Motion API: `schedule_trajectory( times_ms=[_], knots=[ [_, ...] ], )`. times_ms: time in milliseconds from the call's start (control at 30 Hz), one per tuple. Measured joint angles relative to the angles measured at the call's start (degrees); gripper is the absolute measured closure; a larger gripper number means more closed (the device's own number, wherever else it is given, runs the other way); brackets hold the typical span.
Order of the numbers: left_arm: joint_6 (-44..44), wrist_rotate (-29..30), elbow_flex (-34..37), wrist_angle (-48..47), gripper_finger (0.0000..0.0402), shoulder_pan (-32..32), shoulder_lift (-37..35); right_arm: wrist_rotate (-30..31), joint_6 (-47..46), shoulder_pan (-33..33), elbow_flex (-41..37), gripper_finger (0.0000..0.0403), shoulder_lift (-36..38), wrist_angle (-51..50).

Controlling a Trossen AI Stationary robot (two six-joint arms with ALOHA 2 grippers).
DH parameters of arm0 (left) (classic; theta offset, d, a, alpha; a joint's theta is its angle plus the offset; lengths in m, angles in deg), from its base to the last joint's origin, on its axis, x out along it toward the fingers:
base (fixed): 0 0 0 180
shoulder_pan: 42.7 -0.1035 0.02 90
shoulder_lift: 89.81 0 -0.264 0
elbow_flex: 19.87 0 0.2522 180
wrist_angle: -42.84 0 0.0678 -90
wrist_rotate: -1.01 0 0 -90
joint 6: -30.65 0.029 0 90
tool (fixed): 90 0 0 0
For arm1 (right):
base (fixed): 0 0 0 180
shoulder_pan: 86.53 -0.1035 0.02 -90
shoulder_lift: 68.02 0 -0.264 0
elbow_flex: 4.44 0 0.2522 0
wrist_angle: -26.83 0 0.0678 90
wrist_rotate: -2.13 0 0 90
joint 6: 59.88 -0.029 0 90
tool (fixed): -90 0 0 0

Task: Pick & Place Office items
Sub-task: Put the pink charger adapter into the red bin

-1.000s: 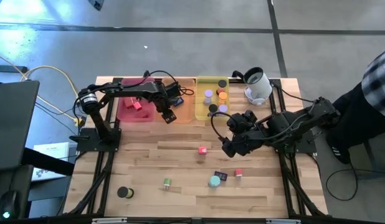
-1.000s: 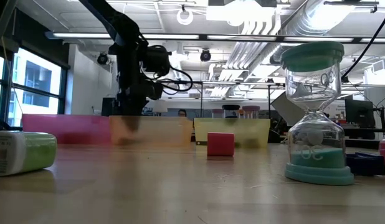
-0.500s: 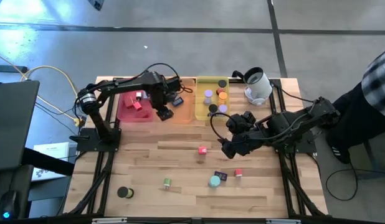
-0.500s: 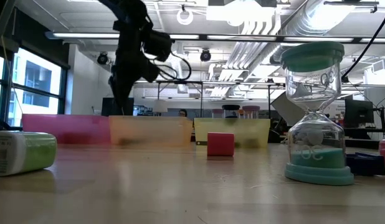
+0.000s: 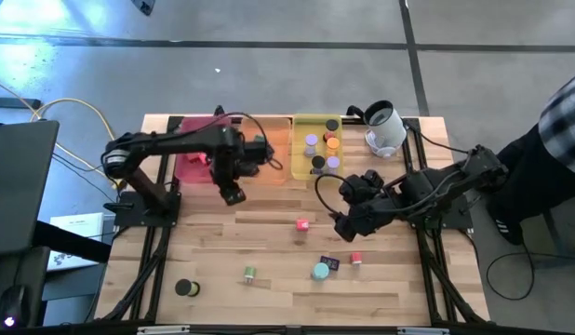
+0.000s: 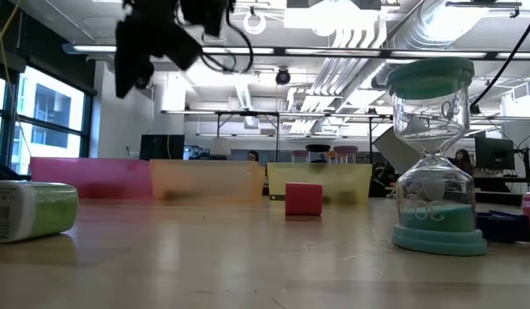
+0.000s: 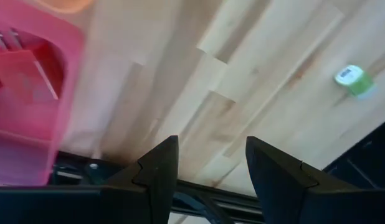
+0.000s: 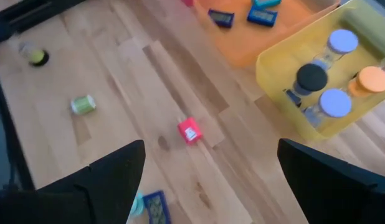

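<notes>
Pale wooden planks make up the counter (image 5: 269, 279), with three translucent trays along its far edge. Over bare wood just in front of the pink tray (image 5: 190, 167) hangs the left hand (image 5: 232, 194), fingers parted about halfway with nothing between them, so a fresh pick looks to be the step in hand. The right hand (image 5: 341, 223) hovers near mid-counter, fingers spread wide and empty, close to the red cube (image 5: 302, 224).

Loose office items lie nearer the front edge: a green cylinder (image 5: 249, 274), a teal-capped hourglass piece (image 5: 321, 271), a dark blue rectangle (image 5: 330, 263), another red cube (image 5: 356, 259) and a black cylinder (image 5: 185, 288). The next move probably calls for a hand to lower squarely over one piece and close.

Contents of the pink tray sit partly under the left arm. What lies in the orange tray (image 5: 276, 163) is hard to make out from above. A person's sleeve (image 5: 565, 121) is cut off at the edge.
</notes>
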Motion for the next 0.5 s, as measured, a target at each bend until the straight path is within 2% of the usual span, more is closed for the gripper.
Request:
schedule_trajectory(
  times_ms=[300,500],
  knots=[
    [-7.23,0.22,0.0,1.35,0.0221,16.63,-6.19,-1.95,2.1,-4.83,-0.05,0.0048,0.0,-1.01],
    [-10.91,2.05,0.02,11.19,0.0221,27.9,-7.75,-1.39,1.78,-6.69,-5.72,0.0048,0.1,3.29]
  ],
)
